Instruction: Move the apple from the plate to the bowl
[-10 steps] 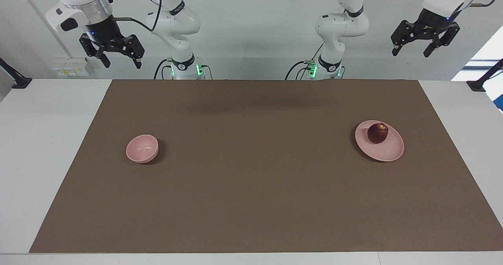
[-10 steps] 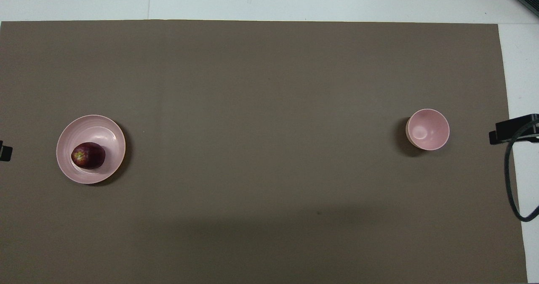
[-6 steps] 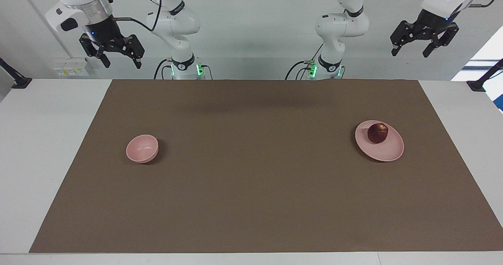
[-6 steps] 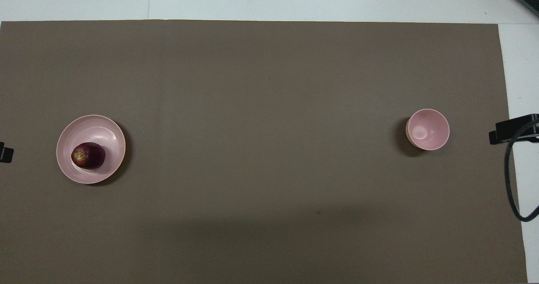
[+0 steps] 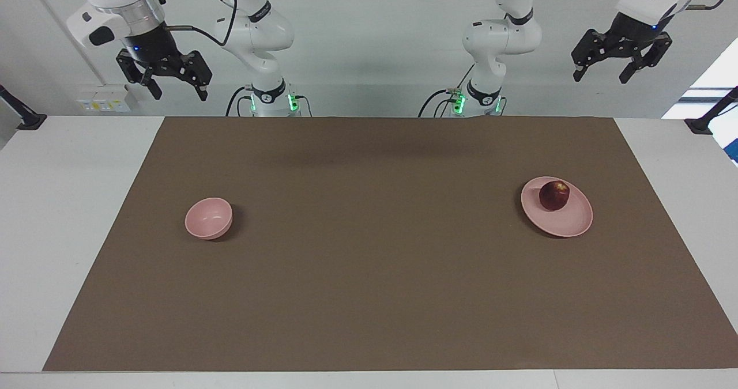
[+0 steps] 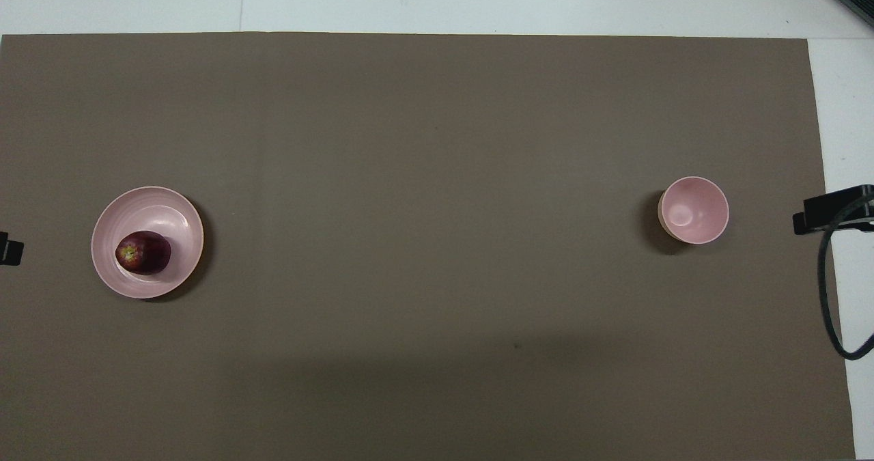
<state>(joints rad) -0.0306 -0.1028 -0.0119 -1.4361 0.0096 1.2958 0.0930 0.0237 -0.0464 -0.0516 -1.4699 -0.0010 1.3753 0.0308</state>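
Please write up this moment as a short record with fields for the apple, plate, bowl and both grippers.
apple: on the plate, on its part nearer the robots
plate: on the brown mat, toward the left arm's end
bowl: empty, upright, toward the right arm's end
left gripper: open, raised near its base, holding nothing
right gripper: open, raised near its base, holding nothing
task: not begun

Left gripper (image 5: pixel 616 61) barely moved, high over the left arm's end, jaws spread and empty; in the overhead view, edged slightly inward.
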